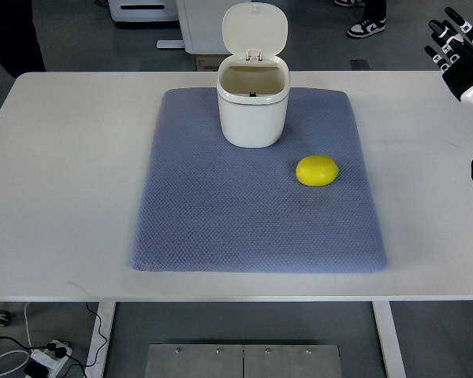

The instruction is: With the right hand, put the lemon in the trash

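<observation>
Lemon: smooth yellow oval lemon (317,171) lying on the mat, right of centre in the frame, nothing touching it.
Room around lemon: bare mat on every side; a clear gap separates it from the bin up and to its left, and a strip of mat lies between it and the mat's right edge.
Trash bin: small cream-white plastic trash bin (253,105) standing upright near the mat's upper edge, top centre of the frame; its hinged lid is tipped back and the mouth is open.
Right hand: black-and-white robot right hand (457,49) in the upper right corner of the frame, over the table's far right edge, fingers spread and holding nothing, well apart from the lemon.
Mat: blue-grey quilted fabric mat (252,228) covering the middle of the table, with wide bare table left and right of it.
Table: white rectangular table (55,197), its near edge running along the lower part of the frame.
Floor: grey floor (71,346) below the table, with cables and a power strip in the lower left corner.
</observation>
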### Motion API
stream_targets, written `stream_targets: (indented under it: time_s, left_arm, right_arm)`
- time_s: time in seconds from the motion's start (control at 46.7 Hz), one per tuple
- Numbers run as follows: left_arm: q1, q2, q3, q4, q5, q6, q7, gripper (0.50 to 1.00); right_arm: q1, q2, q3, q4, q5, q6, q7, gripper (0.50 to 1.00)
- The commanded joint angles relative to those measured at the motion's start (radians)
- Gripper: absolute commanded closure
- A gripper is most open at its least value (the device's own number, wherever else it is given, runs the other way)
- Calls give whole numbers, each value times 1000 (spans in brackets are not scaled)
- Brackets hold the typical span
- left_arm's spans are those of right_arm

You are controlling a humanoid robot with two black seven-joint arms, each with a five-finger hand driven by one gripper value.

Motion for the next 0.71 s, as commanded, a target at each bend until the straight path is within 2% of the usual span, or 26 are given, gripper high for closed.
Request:
stream_targets:
  time_s: [0.0,0.686]
  left_arm:
    - [0,0,0,0,0,2,0,500]
    - [-2,0,0,1,0,-11,0,500]
  right_arm:
    - [0,0,0,0,0,1,0,500]
    - [-3,2,0,-1,0,1,0,500]
